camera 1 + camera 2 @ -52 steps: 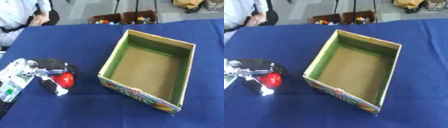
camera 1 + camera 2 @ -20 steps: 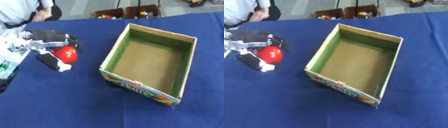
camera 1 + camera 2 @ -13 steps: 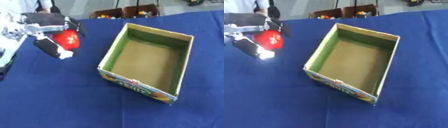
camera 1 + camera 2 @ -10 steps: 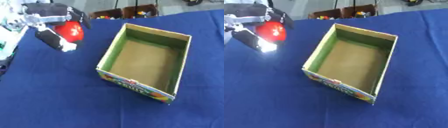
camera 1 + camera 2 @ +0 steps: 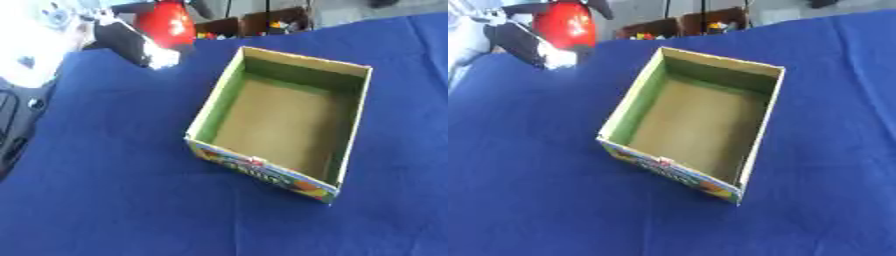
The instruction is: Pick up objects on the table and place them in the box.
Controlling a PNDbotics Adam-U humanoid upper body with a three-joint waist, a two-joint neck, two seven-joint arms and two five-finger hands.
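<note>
**Inspector:** State the position of the left hand [image 5: 131, 35].

**Assistant:** It is in the upper left corner of both views, raised above the blue tablecloth [image 5: 105, 190]. Its fingers and thumb are curled round a red rounded object [image 5: 169, 24], which sits between a black thumb tipped in white below and dark fingers above. The object is off the cloth, held in the air near the table's far edge.

**Inspector:** What is the object?

**Assistant:** Glossy red and egg-like in outline, with a pale highlight on its side. I cannot tell more than that.

**Inspector:** And the box?

**Assistant:** An open cardboard box [image 5: 759, 130] stands on the cloth near the centre, turned askew to the table edge. Its inner walls are green, its floor is plain brown, and the near outer wall carries a colourful printed band. Nothing shows inside it. The red object is well apart from it, up and to the robot's left of the box's far left corner.

**Inspector:** The right hand?

**Assistant:** It shows in neither view.

**Inspector:** Anything else on record?

**Assistant:** Part of the robot's pale and black left arm [image 5: 31, 60] fills the left edge of the left eye view. Beyond the table's far edge stand brown crates [image 5: 710, 21] holding small coloured items, too small to make out.
</note>
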